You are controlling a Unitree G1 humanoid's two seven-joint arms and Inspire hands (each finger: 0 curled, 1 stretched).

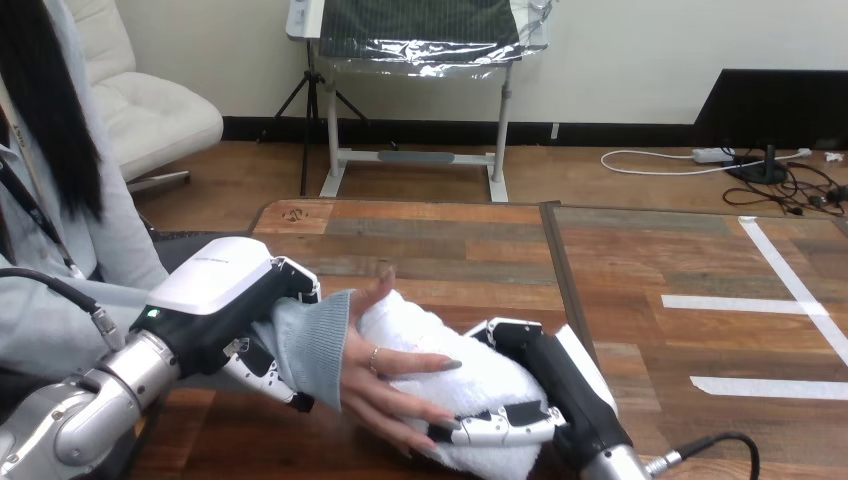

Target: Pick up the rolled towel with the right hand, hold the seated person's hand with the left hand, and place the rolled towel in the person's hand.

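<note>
- rolled towel (485, 390) sat low over the tabletop (450, 245), between the two robot hands
- right robot hand (550, 380) gripped its right end, fingers (500, 428) curled round the front
- person's hand (385, 375) lay on its left part, fingers draped over it
- left robot hand (225, 300) was closed round the person's wrist (315, 345), just left of the rolled towel

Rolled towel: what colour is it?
The rolled towel is plain white, clearest in the head view.
</note>
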